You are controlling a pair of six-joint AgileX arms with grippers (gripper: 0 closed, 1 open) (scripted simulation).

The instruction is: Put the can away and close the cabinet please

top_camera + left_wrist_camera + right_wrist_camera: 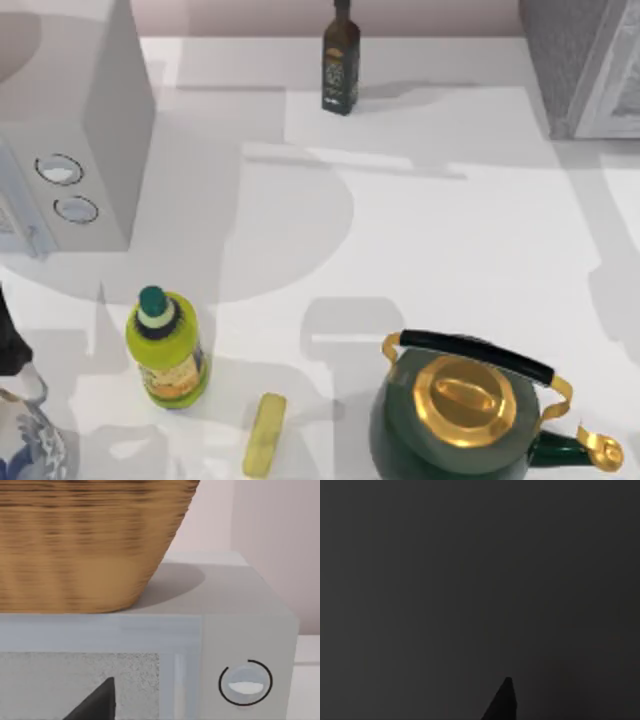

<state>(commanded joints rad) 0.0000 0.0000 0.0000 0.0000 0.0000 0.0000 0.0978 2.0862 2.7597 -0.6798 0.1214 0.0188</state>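
The can is out of view. The cabinet (566, 60), a grey speckled box, stands at the table's far right corner, and its pale framed door (618, 88) shows at the right edge. A dark part of my left arm (8, 335) reaches in at the left edge of the top view. In the left wrist view, a dark tip of my left gripper (97, 705) points at the front of the white box (240, 625), close to its speckled window. The right wrist view is dark.
The white box with two round knobs (100, 120) fills the far left, with a wicker basket (85, 540) on top. A dark bottle (341, 60) stands at the back. Near the front are a yellow-green bottle (168, 350), a yellow bar (265, 434), a green kettle (460, 415) and a blue-white vase (25, 440).
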